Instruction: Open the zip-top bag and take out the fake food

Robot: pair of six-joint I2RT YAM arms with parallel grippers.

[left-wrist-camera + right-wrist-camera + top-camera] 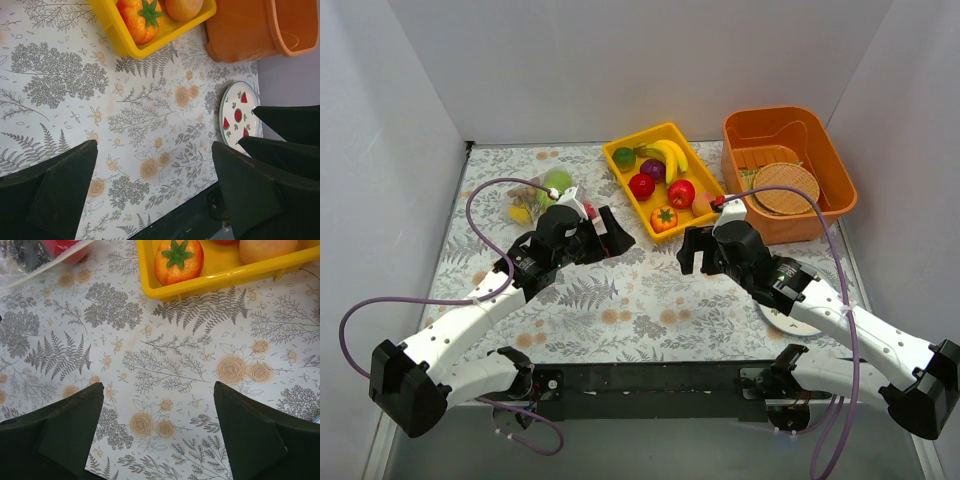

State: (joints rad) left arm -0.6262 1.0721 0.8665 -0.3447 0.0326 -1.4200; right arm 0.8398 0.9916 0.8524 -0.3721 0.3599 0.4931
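The clear zip-top bag lies at the far left of the table with the fake food inside: a light green apple, a yellow piece and a small red piece. My left gripper is open and empty, hovering just right of the bag; its wrist view shows its open gripper over bare cloth. My right gripper is open and empty over the table's middle. Its wrist view shows its open gripper and, top left, a bag corner with the red piece.
A yellow tray with several toy fruits, a banana and an orange tomato-like fruit, stands behind the grippers. An orange bin with woven mats sits at the back right. A watermelon-print plate lies under my right arm.
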